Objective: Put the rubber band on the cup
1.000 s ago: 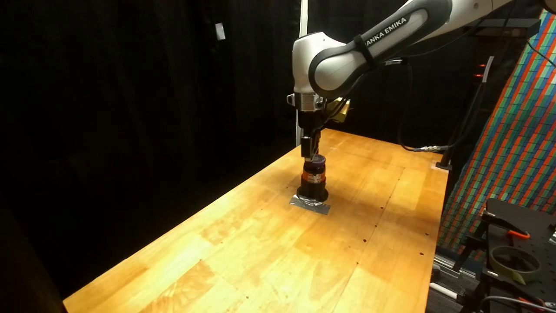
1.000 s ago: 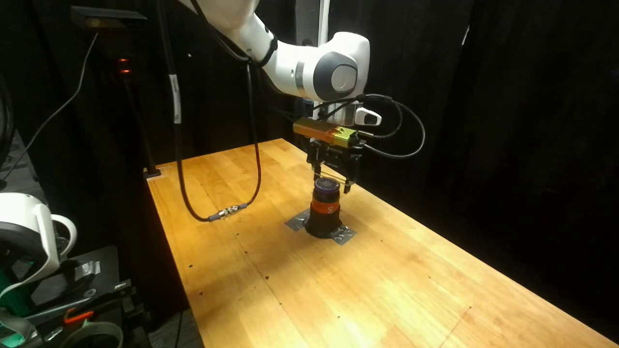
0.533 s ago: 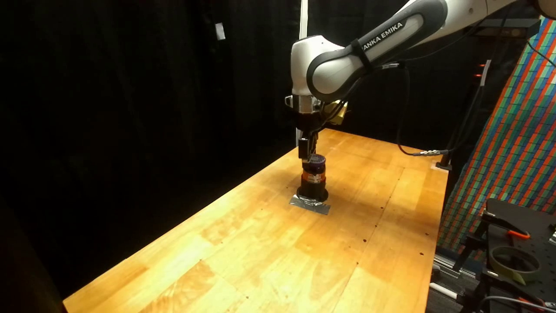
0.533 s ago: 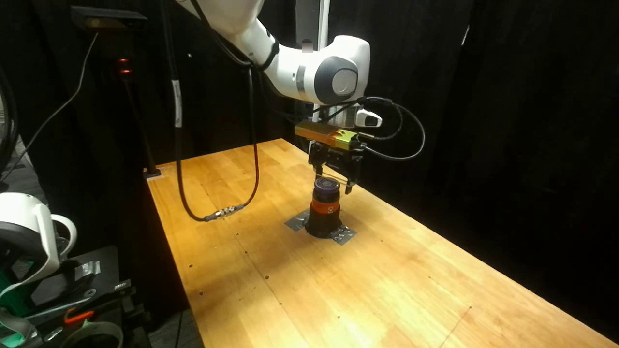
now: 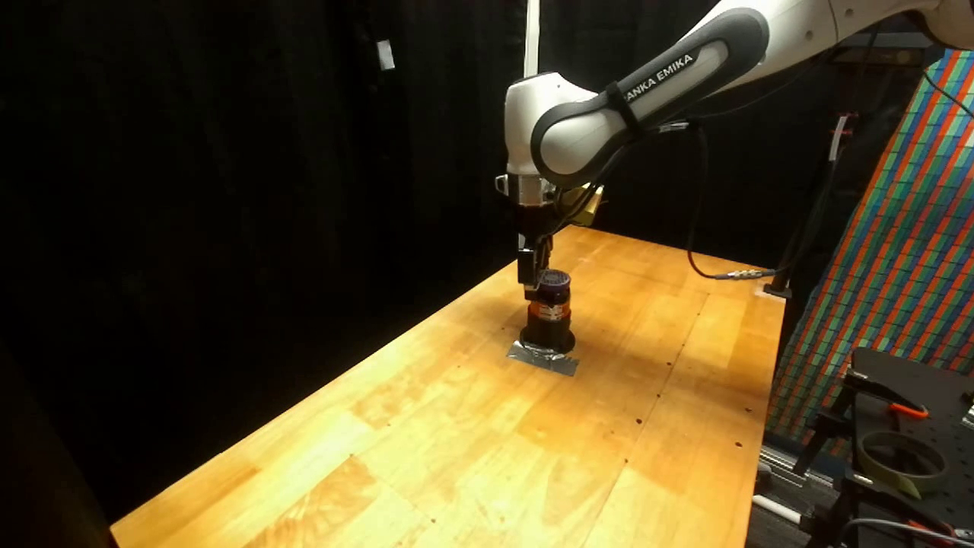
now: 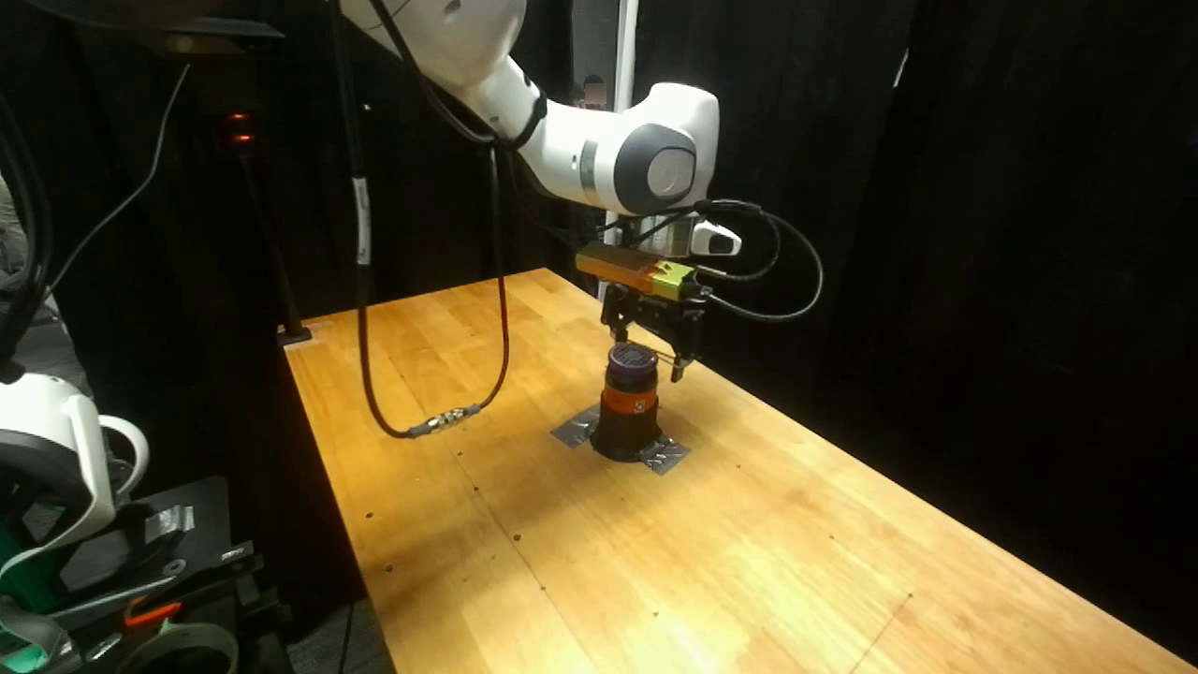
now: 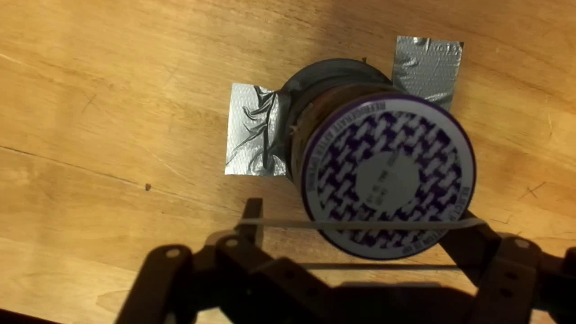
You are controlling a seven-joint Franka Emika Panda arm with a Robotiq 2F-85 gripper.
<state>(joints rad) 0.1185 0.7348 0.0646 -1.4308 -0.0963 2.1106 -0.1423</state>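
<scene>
The cup [image 6: 630,402] stands upright on the table, a short dark cylinder with an orange middle and a purple-rimmed lid. It shows too in an exterior view [image 5: 549,310], and its patterned lid fills the middle of the wrist view [image 7: 387,177]. My gripper [image 7: 359,210] is open beside the cup, pointing down, and its fingertips reach to about lid height. The rubber band [image 7: 288,222] is stretched around both fingers [image 7: 253,211]. One strand crosses over the lid's edge in the wrist view; the other lies clear of the lid. One fingertip is partly hidden behind the lid.
Silver tape strips [image 7: 427,67] hold the cup's base to the wooden table [image 6: 749,562]. A cable loop [image 6: 505,337] hangs by the arm. A black cart [image 5: 913,380] with a tape roll stands beyond the table edge. Dark curtains hang behind.
My gripper has moved down beside the cup, shifting slightly left in an exterior view, away from the lid's top. It has stayed open with the band stretched on it. The cup has not moved.
</scene>
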